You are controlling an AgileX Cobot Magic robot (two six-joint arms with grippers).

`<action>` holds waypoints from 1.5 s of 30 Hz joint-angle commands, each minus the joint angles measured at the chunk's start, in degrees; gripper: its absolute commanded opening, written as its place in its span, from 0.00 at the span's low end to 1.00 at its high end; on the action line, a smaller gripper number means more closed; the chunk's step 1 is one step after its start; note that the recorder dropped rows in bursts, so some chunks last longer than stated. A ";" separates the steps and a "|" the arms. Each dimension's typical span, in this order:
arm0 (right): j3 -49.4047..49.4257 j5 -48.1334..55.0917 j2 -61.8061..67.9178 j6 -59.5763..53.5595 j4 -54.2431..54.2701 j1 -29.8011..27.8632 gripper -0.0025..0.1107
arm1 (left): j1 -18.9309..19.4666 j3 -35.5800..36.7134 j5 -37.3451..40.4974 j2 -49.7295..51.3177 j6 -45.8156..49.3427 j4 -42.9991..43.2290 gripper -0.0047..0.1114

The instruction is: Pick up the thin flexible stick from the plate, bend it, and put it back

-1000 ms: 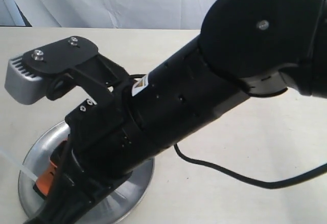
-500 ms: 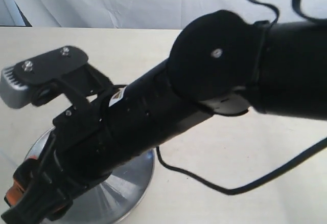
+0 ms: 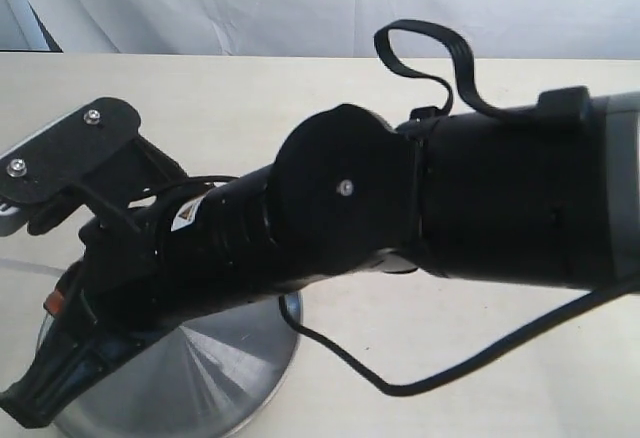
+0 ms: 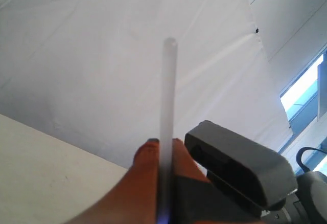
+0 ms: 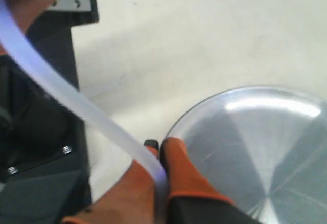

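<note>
The thin flexible stick (image 5: 66, 93), a whitish translucent strip, is held off the plate between both grippers. My right gripper (image 5: 158, 150) is shut on one end, just outside the rim of the shiny steel plate (image 5: 255, 132). The strip runs in a gentle curve to an orange finger (image 5: 20, 1) of the other gripper. In the left wrist view the stick (image 4: 167, 91) stands up out of my left gripper (image 4: 162, 144), which is shut on it. In the exterior view the right arm (image 3: 330, 218) reaches across to the left and covers most of the plate (image 3: 210, 378).
The right wrist's grey camera housing (image 4: 240, 168) sits close beside the left gripper. A black cable (image 3: 400, 383) hangs from the right arm in front of the cream table. White cloth hangs behind the table.
The right arm has swung left and lower across the exterior view, while its gripper has moved up and slightly left. The stick seen clearly at the left edge a second ago still shows there, faintly.
</note>
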 commanded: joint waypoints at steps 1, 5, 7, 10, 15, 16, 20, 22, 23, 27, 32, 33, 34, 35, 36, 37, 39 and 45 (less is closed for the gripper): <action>0.18 -3.48 -0.14 0.50 -2.37 -0.57 0.02 | -0.24 0.09 -4.78 -0.24 -1.09 -4.09 0.04; 0.18 1.65 -2.44 0.61 -2.37 -0.57 0.02 | -0.24 -6.03 -5.80 0.12 -1.65 5.34 0.04; 0.18 2.65 -4.22 0.61 -2.58 -0.57 0.02 | -0.24 -9.83 -5.18 1.23 -2.52 10.72 0.04; 0.18 2.95 -7.51 0.61 -2.61 -0.57 0.02 | -0.24 -14.73 -4.37 4.28 -3.50 17.55 0.04; 0.18 6.46 -11.95 5.01 -6.22 -0.57 0.01 | -0.24 -19.11 -5.77 11.22 -3.50 19.63 0.04; 0.18 7.81 -12.69 7.25 -8.44 -0.57 0.01 | -0.24 -19.61 -6.46 12.97 -3.50 19.63 0.04; 0.18 10.31 -14.25 16.11 -19.76 -0.57 0.01 | -0.24 -22.31 -9.59 19.45 -3.50 19.27 0.04; 0.18 11.61 -14.96 24.35 -28.43 -0.57 0.01 | -0.33 -24.17 -11.19 22.48 -3.50 19.12 0.04; 0.18 12.47 -15.24 28.43 -31.61 -0.57 0.01 | -0.62 -25.11 -11.34 23.65 -3.50 19.14 0.04; 0.18 15.28 -16.60 37.18 -40.72 -0.57 0.01 | -3.02 -27.75 -11.92 29.72 -3.23 19.47 0.04; 0.18 16.33 -17.61 39.66 -43.36 -0.57 0.01 | -6.17 -28.26 -20.18 39.70 -3.10 16.84 0.04; 0.18 16.67 -17.48 41.24 -45.33 -0.57 0.01 | -7.28 -28.26 -22.29 41.99 -3.10 15.27 0.04; 0.18 16.94 -17.23 43.27 -47.69 -0.57 0.01 | -8.00 -28.26 -23.42 43.34 -2.73 13.88 0.04; 0.55 17.07 -16.79 44.85 -49.78 -0.57 0.01 | -8.96 -28.26 -24.89 44.49 -1.58 12.21 0.04; 1.19 16.74 -16.52 46.87 -52.37 -0.57 0.01 | -9.88 -28.26 -26.31 46.06 1.02 9.44 0.04; 2.09 16.25 -16.23 49.03 -55.19 -0.57 0.01 | -10.78 -28.26 -27.61 46.88 2.67 7.62 0.04; 4.16 15.02 -15.58 53.71 -60.34 -0.57 0.01 | -12.48 -28.26 -28.62 48.42 5.35 4.11 0.04; 8.29 12.94 -15.32 58.70 -62.24 -0.57 0.01 | -15.19 -28.26 -23.11 50.44 7.56 6.81 0.04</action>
